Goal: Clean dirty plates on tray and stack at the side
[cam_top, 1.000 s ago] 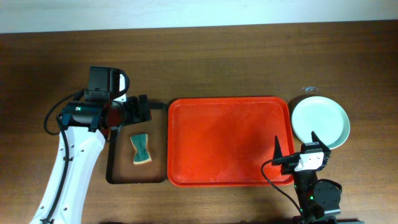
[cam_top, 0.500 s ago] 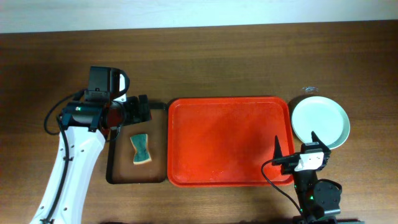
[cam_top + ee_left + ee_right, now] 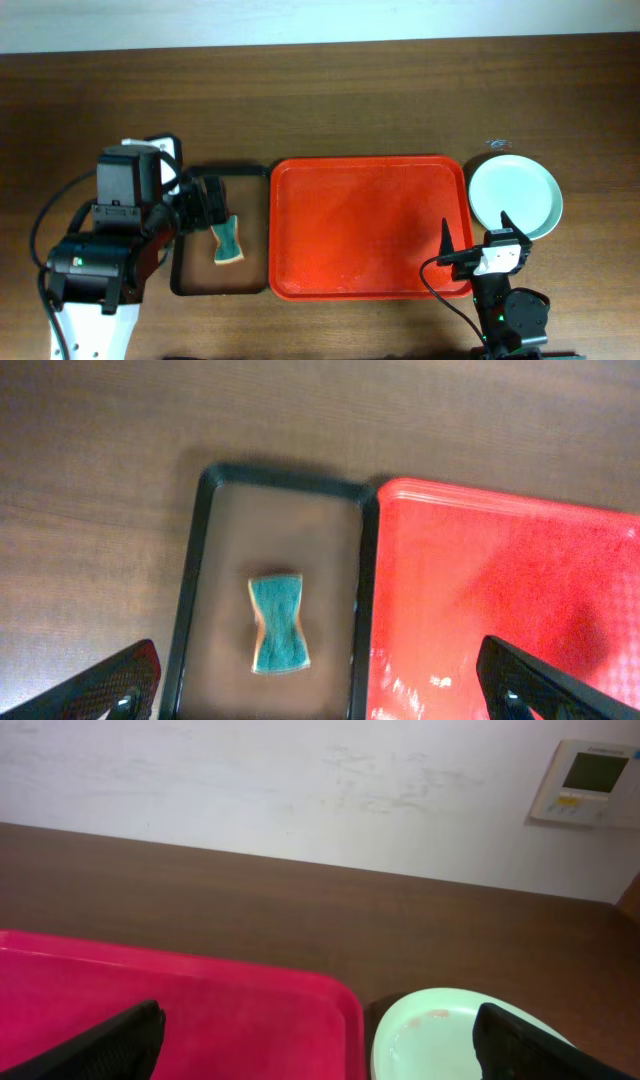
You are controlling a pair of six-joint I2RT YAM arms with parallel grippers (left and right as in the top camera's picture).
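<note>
The red tray [image 3: 370, 230] lies mid-table with nothing on it; it also shows in the left wrist view [image 3: 500, 600] and the right wrist view [image 3: 200, 1010]. Pale mint-white plates [image 3: 515, 195] sit stacked on the table just right of the tray; I cannot tell how many. The top plate [image 3: 450, 1035] has a faint reddish smear. My left gripper [image 3: 212, 203] [image 3: 320, 690] is open and empty, above the small brown tray. My right gripper [image 3: 475, 230] [image 3: 320, 1045] is open and empty, over the tray's near right corner beside the plates.
A black-rimmed brown tray [image 3: 185, 275] [image 3: 200, 560] lies against the red tray's left side. It holds a teal sponge [image 3: 228, 240] [image 3: 278, 625]. A wall with a thermostat panel [image 3: 592, 782] is behind the table.
My left arm has drawn back toward the front left. Its gripper has risen but is still near the brown tray's far end. The right arm and plates have not moved.
</note>
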